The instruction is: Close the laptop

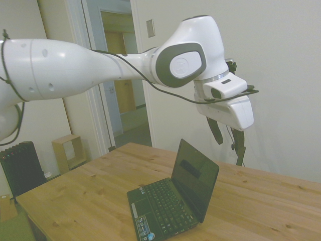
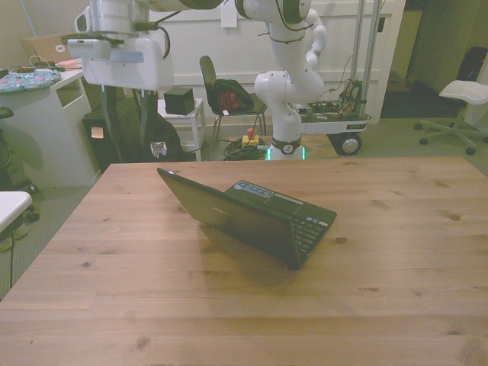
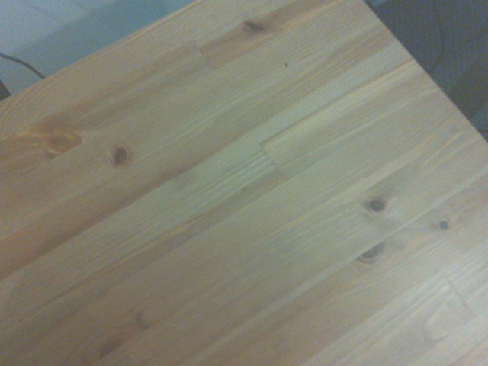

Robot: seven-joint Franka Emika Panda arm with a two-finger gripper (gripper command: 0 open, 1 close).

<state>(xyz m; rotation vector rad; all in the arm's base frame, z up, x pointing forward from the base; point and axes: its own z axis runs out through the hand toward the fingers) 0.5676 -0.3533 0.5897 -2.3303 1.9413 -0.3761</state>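
The laptop [image 1: 173, 201] sits open on the wooden surface [image 1: 85, 196], in the lower middle of the side view, its lid raised a little past upright and its keyboard facing the lower left of that frame. In the front view the laptop [image 2: 252, 213] lies near the centre of the surface [image 2: 396, 252], the back of its lid turned toward the camera and the palm rest, with small stickers, toward the far edge.

The hand [image 1: 228, 138] hangs in the air in the upper right of the side view — above and beyond the lid's top edge, well apart from it and touching nothing. Its two dark fingers point downward with a clear gap between them, so it is spread. In the front view the hand [image 2: 126, 114] is at the upper left, above the surface's far left corner.

The wrist view shows bare wooden planks [image 3: 244, 198] with knots, and the area beyond the table's edges.
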